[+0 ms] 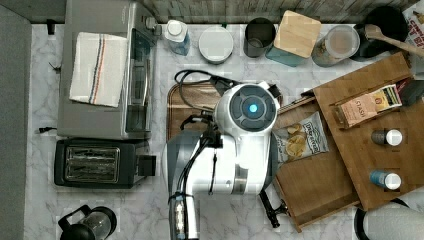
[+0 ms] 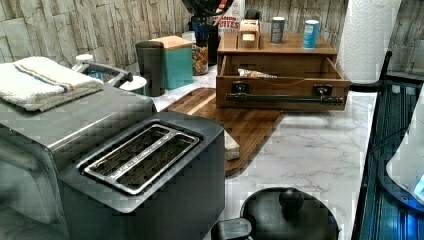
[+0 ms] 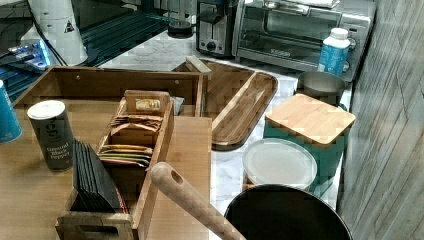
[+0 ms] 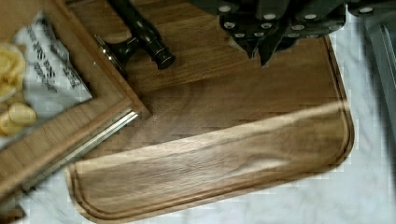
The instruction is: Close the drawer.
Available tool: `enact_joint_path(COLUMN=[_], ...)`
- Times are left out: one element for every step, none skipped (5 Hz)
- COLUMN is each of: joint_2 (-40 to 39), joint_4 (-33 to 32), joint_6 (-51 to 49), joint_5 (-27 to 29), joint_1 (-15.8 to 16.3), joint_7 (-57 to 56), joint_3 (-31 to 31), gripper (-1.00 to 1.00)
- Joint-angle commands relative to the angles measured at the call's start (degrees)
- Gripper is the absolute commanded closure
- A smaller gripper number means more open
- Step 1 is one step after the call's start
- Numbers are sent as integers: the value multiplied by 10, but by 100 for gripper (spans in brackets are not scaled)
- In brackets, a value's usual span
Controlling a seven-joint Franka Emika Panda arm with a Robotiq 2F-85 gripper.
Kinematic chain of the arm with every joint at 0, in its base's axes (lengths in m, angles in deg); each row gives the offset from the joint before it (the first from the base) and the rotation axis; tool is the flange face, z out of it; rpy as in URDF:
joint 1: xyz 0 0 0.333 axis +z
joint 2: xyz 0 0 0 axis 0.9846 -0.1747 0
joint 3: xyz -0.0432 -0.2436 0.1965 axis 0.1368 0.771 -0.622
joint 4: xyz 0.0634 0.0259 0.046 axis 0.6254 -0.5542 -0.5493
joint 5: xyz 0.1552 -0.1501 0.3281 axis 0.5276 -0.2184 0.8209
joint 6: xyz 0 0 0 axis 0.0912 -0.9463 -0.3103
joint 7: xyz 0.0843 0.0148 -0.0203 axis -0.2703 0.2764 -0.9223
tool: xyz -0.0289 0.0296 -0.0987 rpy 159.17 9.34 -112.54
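**Drawer pulled open on a marble counter**

In the top view, from left to right: a toaster oven with a folded towel on it; a toaster just below; the white robot arm over a dark wooden tray; then the drawer, pulled out from under its shelf top at the top view's right, a chip bag lying inside; the wrist view shows the gripper above the tray, its fingertips drawn together, near the drawer's black bar handle.
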Motion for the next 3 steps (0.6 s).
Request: enact_joint_path(joint_2=[117,107,94], joint_4=[-206,-258,-301], joint_6=[75,116,160], joint_5=[-8,-31,-42], joint_1=[38,47,52], joint_7=[-210,-254,-252], joint_3=[-17,-17,-19], gripper=[100,100,100])
